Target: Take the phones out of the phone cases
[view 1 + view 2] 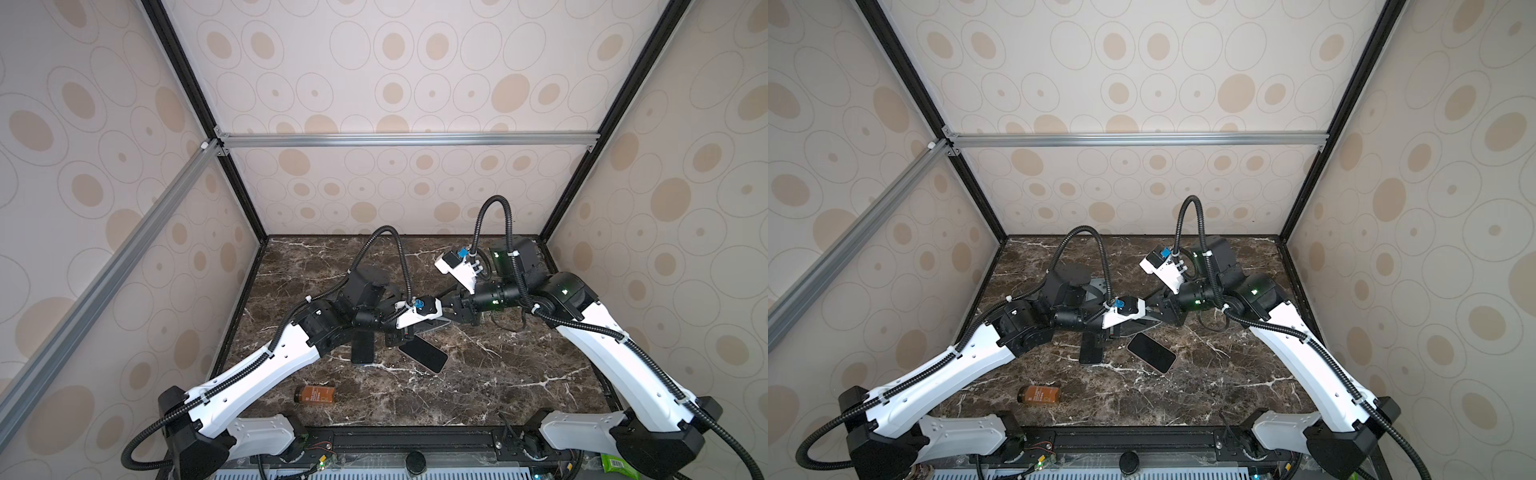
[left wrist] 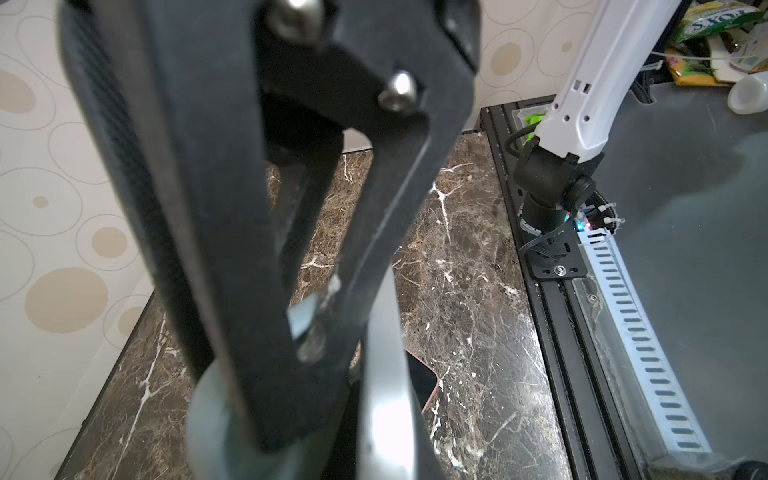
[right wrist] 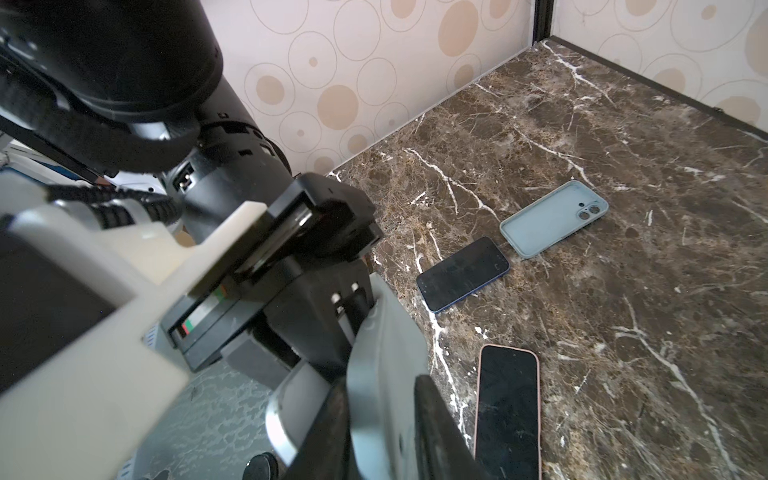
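Right wrist view: grey, glossy phone case point(image 3: 386, 353) with a rounded edge, raised above the brown marble tabletop point(image 3: 623, 291) mid-scene. One end is clamped tight in the left pincer point(image 1: 417, 329). Fingers of the right pincer point(image 1: 448, 309) flank the other end; you cannot tell if they bite. This view alone shows you the pale blue empty case point(image 3: 552, 218) whole.

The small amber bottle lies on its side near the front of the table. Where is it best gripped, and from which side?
Grip the amber bottle around the middle of its round body, coming straight down from above. It lies on its side with its long axis left-right in a top view, so the jaws should probably close front-to-back over the narrow width.
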